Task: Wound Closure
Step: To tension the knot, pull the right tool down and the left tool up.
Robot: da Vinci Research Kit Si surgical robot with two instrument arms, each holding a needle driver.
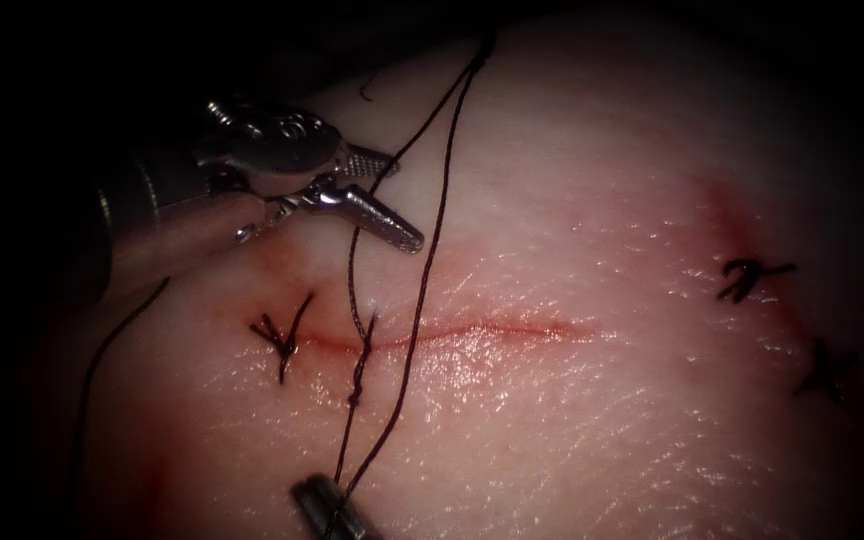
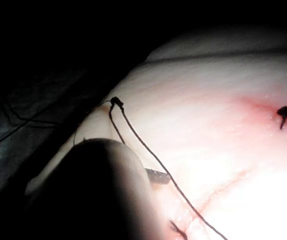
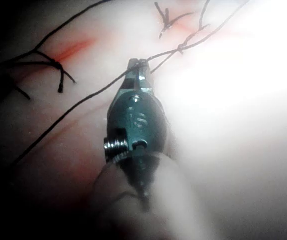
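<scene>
The cut (image 1: 472, 330) runs across the pale tissue (image 1: 572, 180). A tied stitch (image 1: 282, 338) closes its left end. Just to the right of it, dark thread (image 1: 360, 345) crosses the cut and twists with a second strand (image 1: 422, 290) below it. Both strands rise to the tissue's far edge. My left tool (image 1: 407, 203) hovers above the cut with its jaws open, holding nothing, and one strand passes by its upper jaw. My right tool (image 1: 327, 500) sits below the cut; in the right wrist view its jaws (image 3: 137, 66) are shut on the thread (image 3: 178, 50).
Two more tied stitches (image 1: 752, 277) (image 1: 824, 372) lie on a second reddened line at the right. A loose thread (image 1: 102, 350) curves down the tissue's left edge. The left wrist view shows thread (image 2: 148, 150) and a knot (image 2: 285, 113).
</scene>
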